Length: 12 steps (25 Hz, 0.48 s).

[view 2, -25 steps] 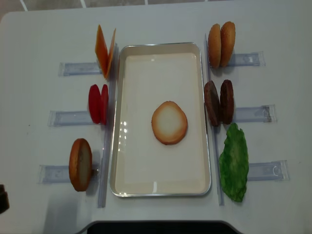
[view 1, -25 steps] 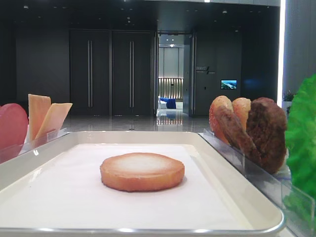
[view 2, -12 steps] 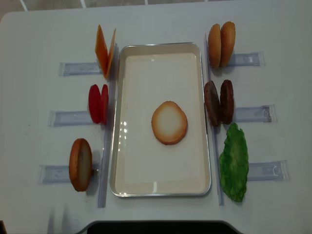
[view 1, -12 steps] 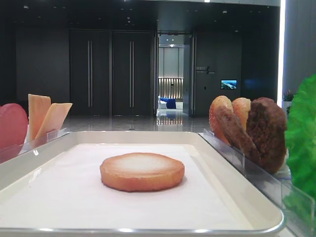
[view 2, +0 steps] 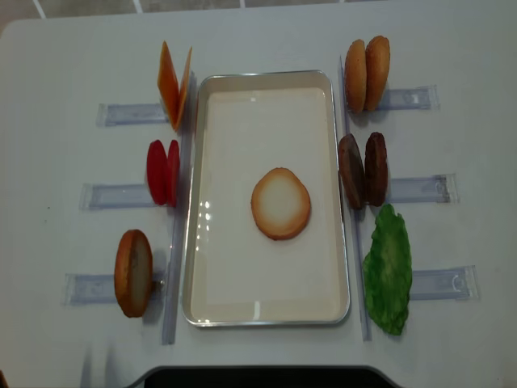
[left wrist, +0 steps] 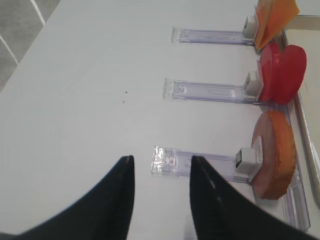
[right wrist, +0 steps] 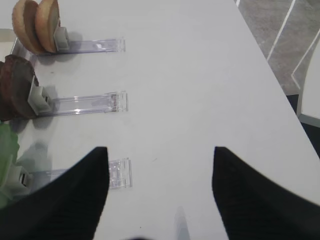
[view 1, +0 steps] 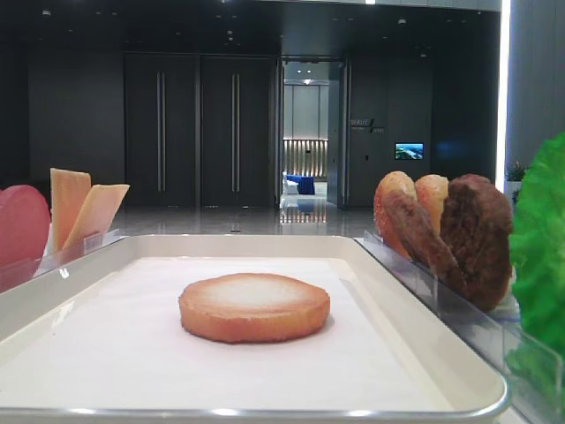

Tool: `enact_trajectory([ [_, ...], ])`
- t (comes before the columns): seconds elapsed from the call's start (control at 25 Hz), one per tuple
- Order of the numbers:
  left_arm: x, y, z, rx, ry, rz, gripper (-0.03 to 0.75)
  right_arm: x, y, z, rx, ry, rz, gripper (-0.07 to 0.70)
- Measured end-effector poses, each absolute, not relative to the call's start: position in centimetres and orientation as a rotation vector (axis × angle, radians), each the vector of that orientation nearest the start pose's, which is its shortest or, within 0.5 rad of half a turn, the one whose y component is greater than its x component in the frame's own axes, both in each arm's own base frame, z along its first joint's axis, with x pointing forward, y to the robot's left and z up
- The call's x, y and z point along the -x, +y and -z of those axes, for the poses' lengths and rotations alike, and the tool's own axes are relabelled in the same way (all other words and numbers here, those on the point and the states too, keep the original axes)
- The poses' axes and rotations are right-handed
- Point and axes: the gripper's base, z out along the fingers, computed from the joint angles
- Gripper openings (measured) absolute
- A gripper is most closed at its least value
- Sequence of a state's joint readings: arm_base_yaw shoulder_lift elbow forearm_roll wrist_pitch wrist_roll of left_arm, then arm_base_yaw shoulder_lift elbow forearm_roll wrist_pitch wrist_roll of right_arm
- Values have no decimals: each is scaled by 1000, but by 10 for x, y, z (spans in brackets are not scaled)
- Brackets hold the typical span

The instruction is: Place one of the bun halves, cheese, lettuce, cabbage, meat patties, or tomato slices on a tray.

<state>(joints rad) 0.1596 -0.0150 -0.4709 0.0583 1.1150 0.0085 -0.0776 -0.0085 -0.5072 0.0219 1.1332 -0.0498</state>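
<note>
Left gripper [left wrist: 161,172] is hanging over bare table [view 2: 48,153] with its jaws apart, nothing between them. Just ahead of its fingertips sits a clear plastic holder [left wrist: 195,162] with an upright bun half [left wrist: 274,154] at the far end; beyond that, farther out, the tomato slices [left wrist: 281,73] and then the cheese [left wrist: 276,17] on their own holders. Past all that to the gripper's right is the tray [view 2: 266,317], and one of the bun halves [view 2: 280,203] lies flat in the middle of it, pale face up. Right gripper [right wrist: 159,170] is spread wide and empty too, over table; off to its left are the lettuce [right wrist: 6,165], the meat patties [right wrist: 16,87], and two more buns [right wrist: 36,25] farthest ahead.
</note>
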Motion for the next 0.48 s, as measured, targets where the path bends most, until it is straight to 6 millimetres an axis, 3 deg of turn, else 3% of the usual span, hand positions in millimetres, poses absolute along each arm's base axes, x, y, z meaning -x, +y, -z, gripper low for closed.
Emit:
enact_trajectory([
  [0.48,7,4,-265,173,2108,-164,283,10,3,-273,-27,2101,50,429],
])
